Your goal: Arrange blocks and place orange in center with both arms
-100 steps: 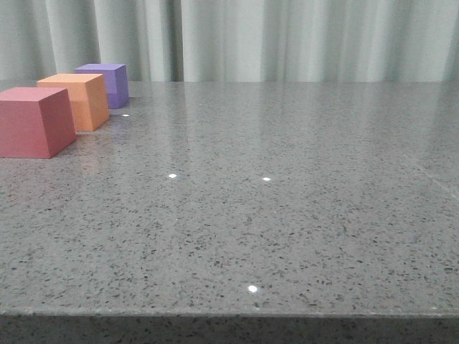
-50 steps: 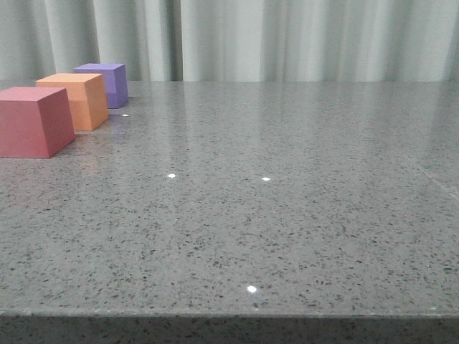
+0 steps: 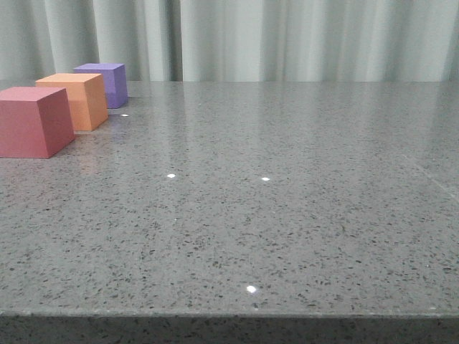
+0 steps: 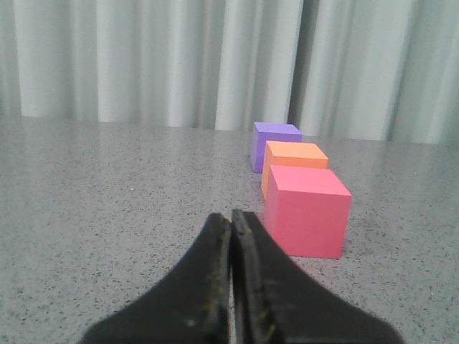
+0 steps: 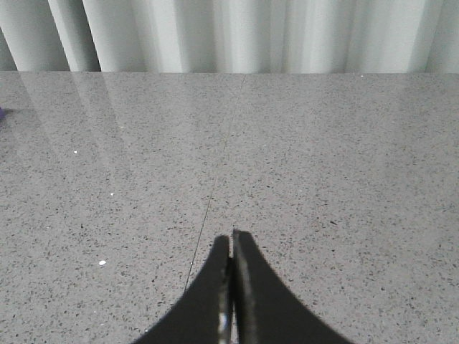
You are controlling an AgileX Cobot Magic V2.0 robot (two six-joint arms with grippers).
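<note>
Three cubes stand in a row at the table's left side, running from near to far: the pinkish-red cube (image 3: 34,120) nearest, the orange cube (image 3: 75,100) in the middle, the purple cube (image 3: 107,83) farthest. They also show in the left wrist view: pinkish-red (image 4: 307,212), orange (image 4: 294,156), purple (image 4: 272,142). My left gripper (image 4: 232,215) is shut and empty, short of the pinkish-red cube and a little to one side of it. My right gripper (image 5: 231,236) is shut and empty over bare table. Neither gripper shows in the front view.
The grey speckled table (image 3: 272,208) ends at a front edge low in the front view. A pale curtain (image 3: 287,36) hangs behind the table. A thin seam line (image 5: 215,179) runs across the tabletop in the right wrist view.
</note>
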